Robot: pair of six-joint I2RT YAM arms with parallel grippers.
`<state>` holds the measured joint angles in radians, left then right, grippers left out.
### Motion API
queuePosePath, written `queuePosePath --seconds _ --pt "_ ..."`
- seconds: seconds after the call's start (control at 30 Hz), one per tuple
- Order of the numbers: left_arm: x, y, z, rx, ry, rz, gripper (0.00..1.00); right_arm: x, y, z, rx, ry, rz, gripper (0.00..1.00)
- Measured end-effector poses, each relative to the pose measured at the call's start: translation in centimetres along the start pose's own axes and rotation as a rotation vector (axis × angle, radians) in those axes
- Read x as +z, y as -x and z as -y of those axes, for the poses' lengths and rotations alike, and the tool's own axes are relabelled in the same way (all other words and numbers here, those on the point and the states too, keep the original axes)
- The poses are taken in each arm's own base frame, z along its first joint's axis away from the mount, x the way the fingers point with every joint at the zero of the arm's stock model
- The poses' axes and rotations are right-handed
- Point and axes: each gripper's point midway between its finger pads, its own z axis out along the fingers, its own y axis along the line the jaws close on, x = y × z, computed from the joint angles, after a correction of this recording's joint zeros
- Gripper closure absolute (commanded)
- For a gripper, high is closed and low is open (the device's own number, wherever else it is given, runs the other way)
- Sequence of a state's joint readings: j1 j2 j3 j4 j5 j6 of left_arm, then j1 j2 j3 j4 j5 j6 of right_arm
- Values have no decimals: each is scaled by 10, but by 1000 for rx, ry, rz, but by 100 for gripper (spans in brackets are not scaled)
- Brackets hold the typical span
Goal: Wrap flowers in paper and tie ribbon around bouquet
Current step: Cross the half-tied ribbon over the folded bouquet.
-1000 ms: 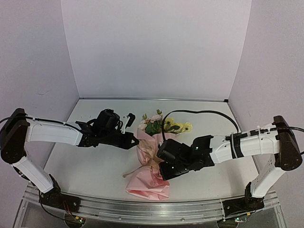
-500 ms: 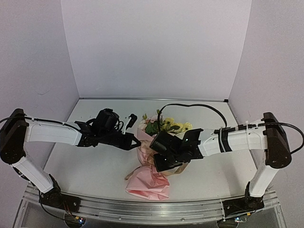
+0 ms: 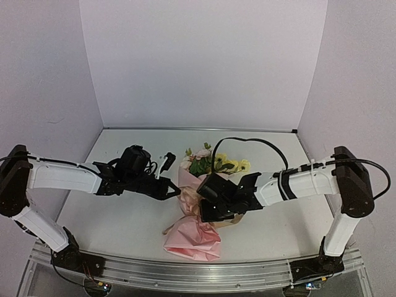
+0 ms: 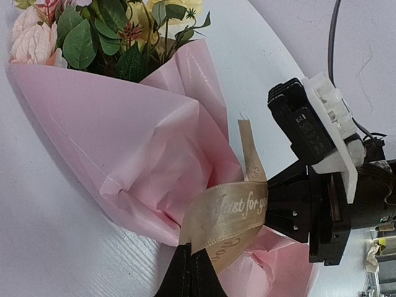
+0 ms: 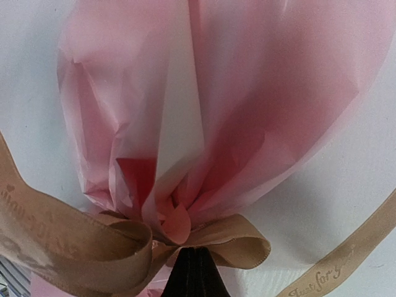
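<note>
**A:** On the table [image 3: 124, 223], leftmost item?

**B:** Left claw [image 3: 175, 190]. Jaws closed tight. Tips pinch a free part of the ribbon [image 4: 232, 213], left of the bouquet's waist.

**A:** Middle item?

**B:** Bouquet [image 3: 190, 182]. It lies flat at mid-table, between the two claws. The long axis runs far to near, with the flowers [image 3: 207, 162] at the far end and the paper [image 3: 193, 242] tail toward the arm bases. The ribbon crosses that axis at the narrow waist, and a loose end trails on the table.

**A:** Rightmost item?

**B:** Right claw [image 3: 206, 209]. Jaws closed tight. Its own camera shows the tips gripping the ribbon at a loop where the paper gathers.

**A:** Which relation governs the next move?

**B:** Position across the waist. The claws face each other there, one on each side and both at the ribbon, so neither arm is nearer. The ribbon runs between them at right angles to the bouquet's axis. By my judgement, tightening calls for a sideways pull, left claw leftward and right claw rightward, across the axis rather than along it. I cannot tell whether the knot is finished.
</note>
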<state>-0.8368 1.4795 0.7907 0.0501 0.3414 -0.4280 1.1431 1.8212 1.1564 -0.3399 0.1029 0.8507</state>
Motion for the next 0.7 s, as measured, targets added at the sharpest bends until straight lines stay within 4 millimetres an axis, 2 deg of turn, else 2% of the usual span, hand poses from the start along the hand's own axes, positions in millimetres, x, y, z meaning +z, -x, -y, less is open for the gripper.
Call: queuePosePath --seconds 0.47,0.7 --pt "-9 -17 -2 -53 -1 -28 100 11 1 11 141 -23 45 96" --pt "-11 -23 -4 -60 5 -43 100 16 5 13 150 -29 61 87"
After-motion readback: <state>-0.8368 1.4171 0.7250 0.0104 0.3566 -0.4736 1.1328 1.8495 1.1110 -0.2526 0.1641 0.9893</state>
